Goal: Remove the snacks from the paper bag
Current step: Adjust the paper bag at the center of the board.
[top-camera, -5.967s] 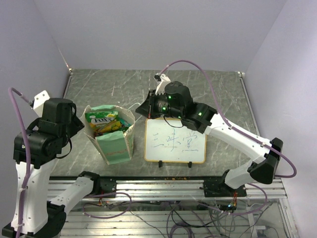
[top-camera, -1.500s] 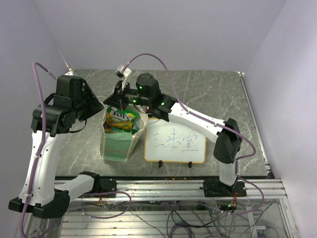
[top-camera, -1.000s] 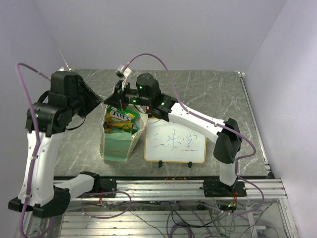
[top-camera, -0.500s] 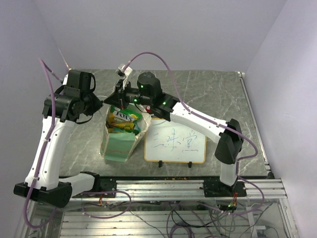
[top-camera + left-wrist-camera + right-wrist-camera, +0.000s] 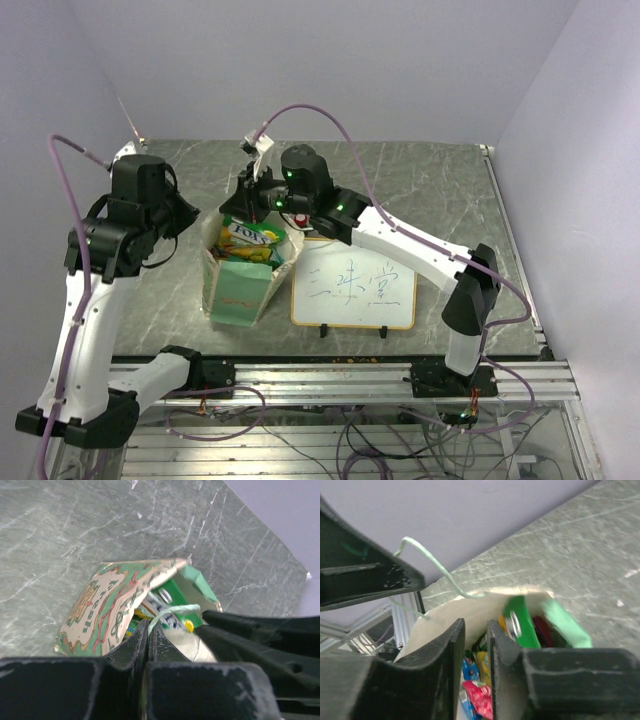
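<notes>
**A:** What is on the left side?

**B:** The left gripper [image 5: 148, 626] reaches in from the left. Its fingers are pressed almost together on a thin pale string handle [image 5: 437, 565] of the paper bag [image 5: 238, 290]. The string runs in a loose arc from the fingertips to the bag's rim. This hold probably steadies that side and helps keep the mouth open.

**A:** Where is the bag, and where are the snacks?

**B:** The bag stands upright on the grey marbled table [image 5: 400, 170], near the front left. The snacks [image 5: 248, 238] are all inside it. A green packet sits highest, with yellow and red ones lower down.

**A:** What is the right arm doing?

**B:** The right gripper [image 5: 476, 627] sits at the far rim. Its fingers are narrow and slightly apart, with nothing between them.

**A:** Is there anything further right?

**B:** A wood-framed whiteboard [image 5: 352, 285] stands just beside the bag.
</notes>
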`<action>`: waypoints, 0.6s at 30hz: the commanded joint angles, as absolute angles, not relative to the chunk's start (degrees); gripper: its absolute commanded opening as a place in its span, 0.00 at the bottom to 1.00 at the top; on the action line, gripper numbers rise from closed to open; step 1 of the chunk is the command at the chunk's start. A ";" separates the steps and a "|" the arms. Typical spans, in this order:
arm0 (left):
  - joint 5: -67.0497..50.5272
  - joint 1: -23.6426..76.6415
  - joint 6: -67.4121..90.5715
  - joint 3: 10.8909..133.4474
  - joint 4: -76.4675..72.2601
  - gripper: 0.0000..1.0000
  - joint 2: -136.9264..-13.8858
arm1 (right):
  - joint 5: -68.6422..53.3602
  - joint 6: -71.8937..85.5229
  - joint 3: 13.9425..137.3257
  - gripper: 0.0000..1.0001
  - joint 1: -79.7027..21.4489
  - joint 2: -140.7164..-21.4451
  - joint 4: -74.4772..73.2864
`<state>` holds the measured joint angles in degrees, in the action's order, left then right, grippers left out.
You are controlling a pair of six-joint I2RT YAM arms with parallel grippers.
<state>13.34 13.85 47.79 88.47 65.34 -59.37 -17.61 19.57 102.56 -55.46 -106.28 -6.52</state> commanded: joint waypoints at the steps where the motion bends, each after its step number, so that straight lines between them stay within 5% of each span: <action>1: 13.43 13.34 47.07 86.63 59.51 0.07 -56.95 | -12.38 17.05 107.57 0.31 -54.20 -104.35 -21.88; 7: 12.16 13.36 45.46 86.95 59.13 0.07 -55.79 | -15.24 6.38 103.37 0.77 -52.65 -100.51 -26.31; 18: 8.85 13.36 40.38 88.44 59.72 0.07 -55.33 | -16.34 2.94 112.29 0.80 -52.61 -109.95 -33.29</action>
<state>10.92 13.65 43.16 86.39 63.66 -56.36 -15.86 2.96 110.08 -52.71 -107.26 -30.33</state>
